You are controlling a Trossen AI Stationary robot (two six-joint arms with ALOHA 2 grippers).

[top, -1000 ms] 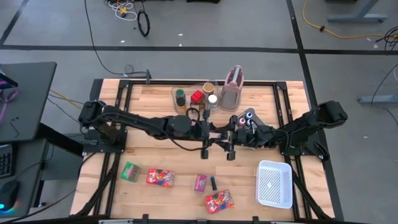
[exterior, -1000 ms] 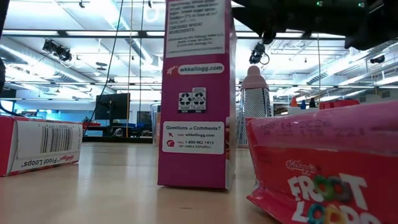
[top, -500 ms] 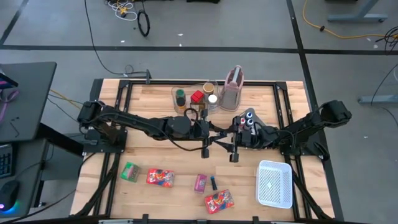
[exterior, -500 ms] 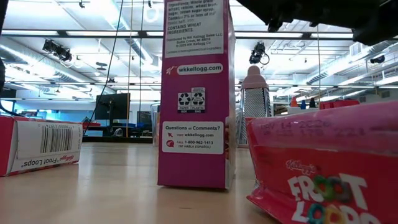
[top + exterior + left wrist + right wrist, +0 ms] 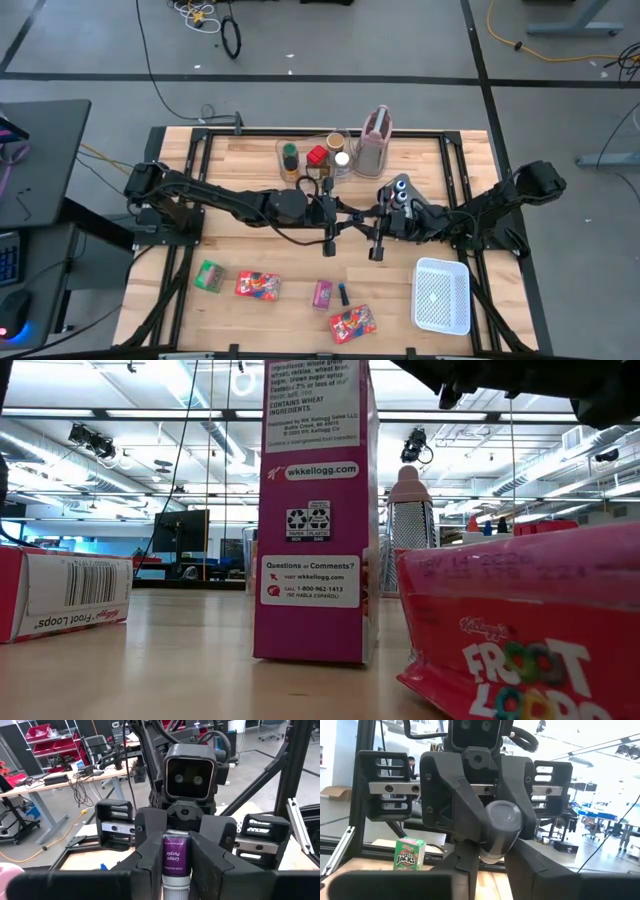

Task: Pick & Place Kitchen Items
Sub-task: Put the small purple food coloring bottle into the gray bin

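Over the middle of the table my left gripper (image 5: 340, 215) and my right gripper (image 5: 366, 220) meet nose to nose, both shut on one small bottle with a purple label (image 5: 176, 854). The right wrist view shows the bottle's round grey end (image 5: 503, 819). From above the bottle is hidden by the two hands. A green packet (image 5: 209, 275), two red packets (image 5: 257, 285) (image 5: 352, 322), a pink packet (image 5: 322, 293) and a tiny blue bottle (image 5: 343, 295) lie on the near part of the table. My left gripper (image 5: 176, 870) pinches the bottle by its two sides at the purple label (image 5: 176, 845), coming level from the table's left. The bottle is lifted clear of the table. My right gripper (image 5: 492, 870) has its two fingers on either side of the bottle's body (image 5: 490, 851), just below the round grey end. It comes from the table's right, slanting slightly upward.
A clear bin (image 5: 315, 157) with several spice jars and a pinkish grater (image 5: 375, 140) stand at the far edge. A white mesh basket (image 5: 442, 295) sits near right. Tiny bottles (image 5: 400, 190) stand beside the right arm. In the low view the pink packet (image 5: 318, 510) stands upright.
My right gripper has rolled a little about the line it points along and drawn slightly upward, so less of it shows at the top of the low view. My left gripper has kept still with the bottle.
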